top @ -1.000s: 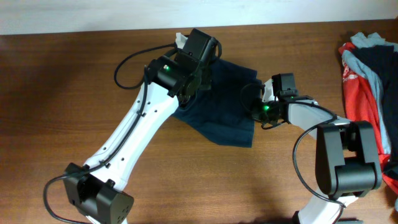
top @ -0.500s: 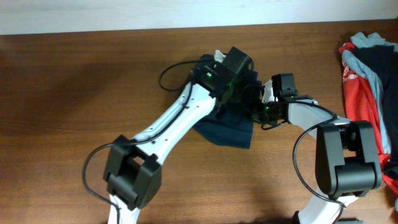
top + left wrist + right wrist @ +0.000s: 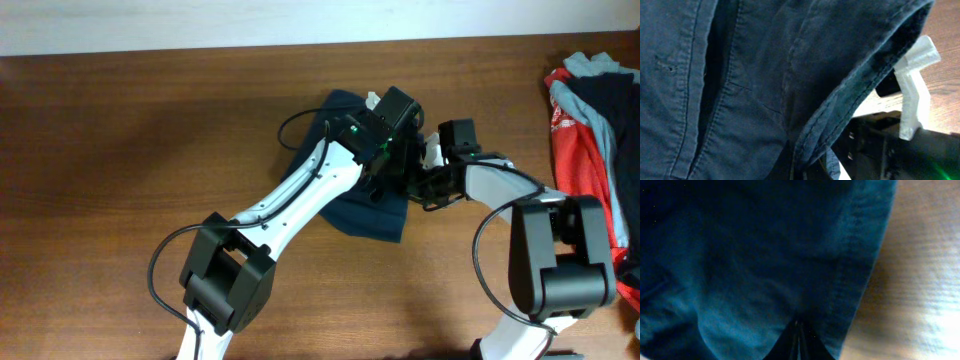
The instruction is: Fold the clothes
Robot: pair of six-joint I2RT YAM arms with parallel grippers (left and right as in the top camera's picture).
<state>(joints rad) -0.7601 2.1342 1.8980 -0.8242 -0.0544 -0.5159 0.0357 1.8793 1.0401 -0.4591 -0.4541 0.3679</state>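
step: folding navy shorts [image 3: 375,215] across, mid-table [image 3: 150,150] | left pincer [image 3: 397,122]: pinched shut on raised shorts edge | right pincer [image 3: 797,337]: just beside, nipped shut on cloth | advice: lay edge on edge, flatten, release low, avoid a pincer clash

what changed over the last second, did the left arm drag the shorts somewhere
The left gripper, shut on the navy shorts, swung right across the table, carrying the edge it holds over the rest of the cloth toward the right gripper. Nothing was let go. The right gripper stayed put, pinching the shorts' other side, and the pile of clothes at the table's right edge did not move.
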